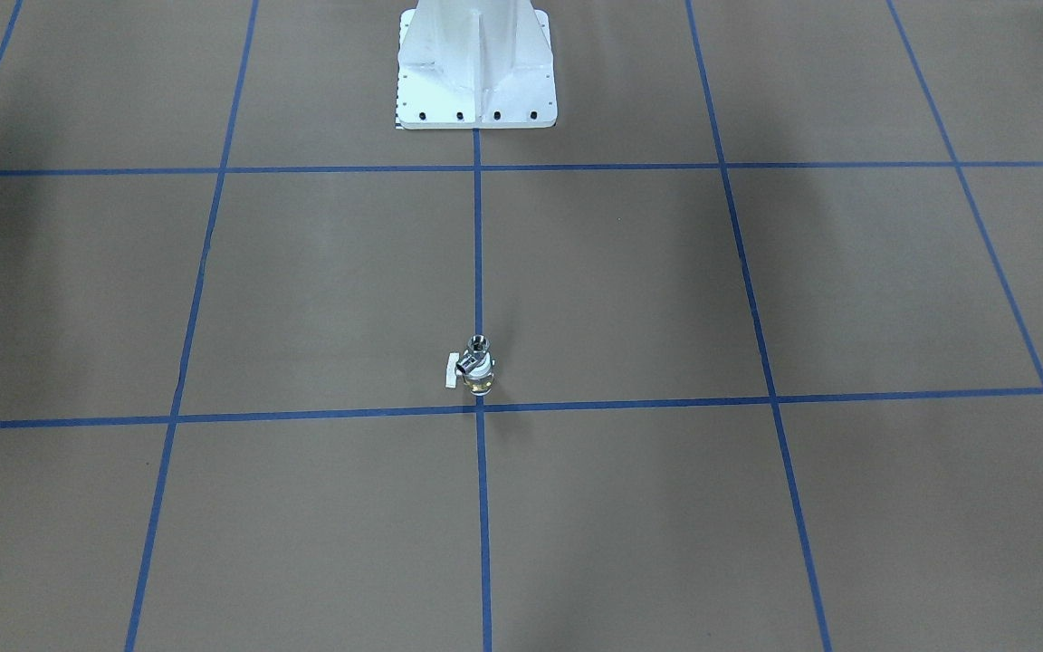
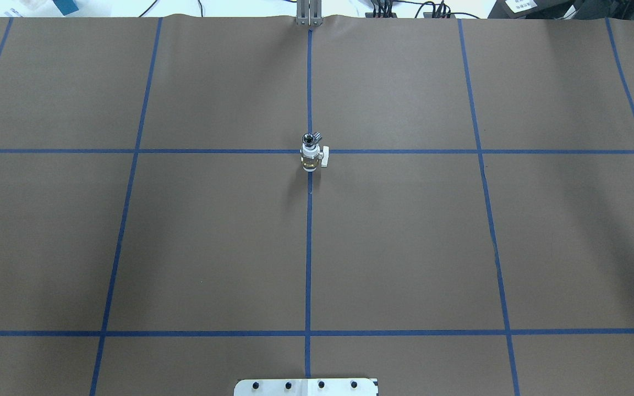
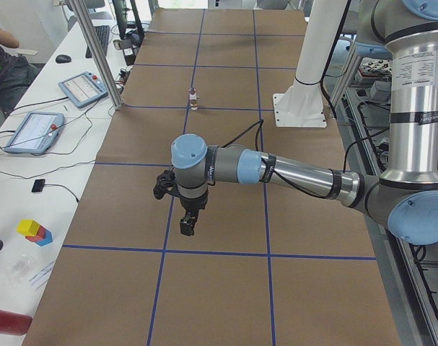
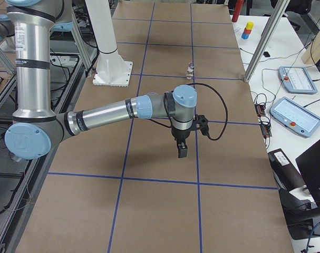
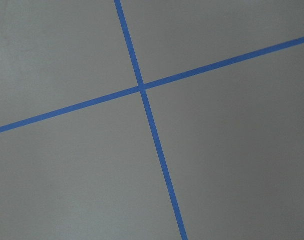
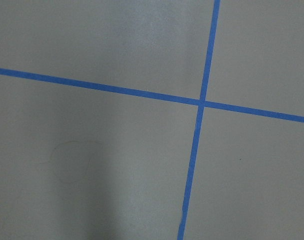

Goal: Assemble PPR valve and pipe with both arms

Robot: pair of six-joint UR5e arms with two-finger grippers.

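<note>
Right, centre table: the PPR valve [image 1: 478, 376], a small upright piece with a glossy brass-coloured middle and white plastic collars, stands just beside a crossing of blue tape lines. In the overhead view that is 12 o'clock from the white metal pedestal [image 2: 306, 388], and its little white handle pokes toward 3 o'clock. Seated on its top end, touching, is the pipe [image 1: 479, 345], a tiny shiny silver metal fitting. Matte brown paper covers the table [image 2: 212, 236]. Well apart from the valve, the black cabled left gripper [image 3: 187, 225] and right gripper [image 4: 181, 150] point down; parted or closed, I cannot tell. Alongside runs a white desk [image 3: 31, 180].
</note>
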